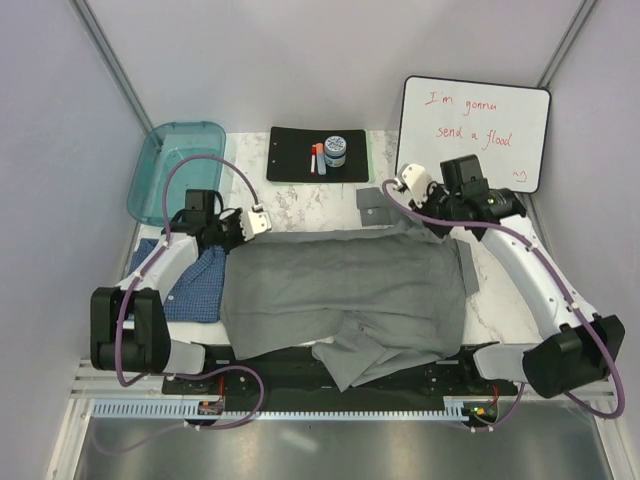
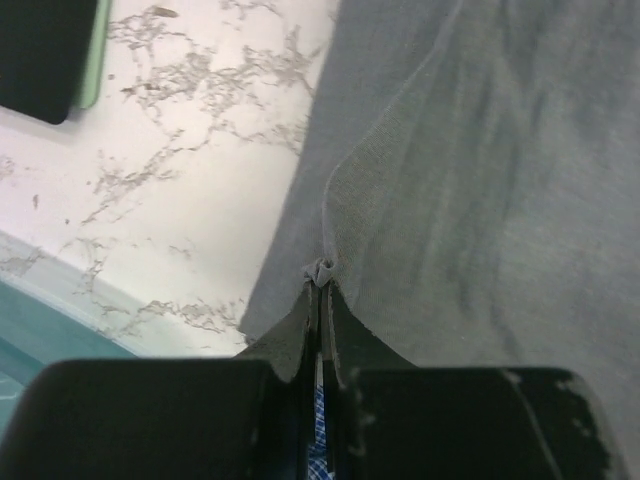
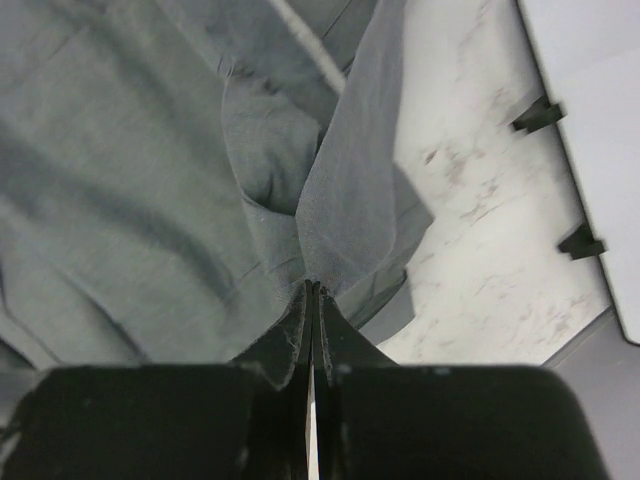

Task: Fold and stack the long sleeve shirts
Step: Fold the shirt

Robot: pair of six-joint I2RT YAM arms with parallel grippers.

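Observation:
The plain grey shirt (image 1: 340,290) lies spread across the middle of the table, with a sleeve bunched at the near edge. The blue checked shirt (image 1: 195,290) lies at the left, partly under the grey one and under my left arm. My left gripper (image 1: 240,238) is shut on the grey shirt's far left edge; in the left wrist view it (image 2: 321,275) pinches a small fold of grey cloth (image 2: 480,180), with blue check (image 2: 318,440) showing between the fingers. My right gripper (image 1: 432,215) is shut on the far right edge; in the right wrist view it (image 3: 312,288) pinches grey cloth (image 3: 130,180).
A teal plastic tray (image 1: 175,165) stands at the far left. A black mat (image 1: 290,160) with a jar (image 1: 335,150) and a marker (image 1: 313,158) lies at the back. A whiteboard (image 1: 475,130) leans at the back right, with a small grey square (image 1: 372,203) near it.

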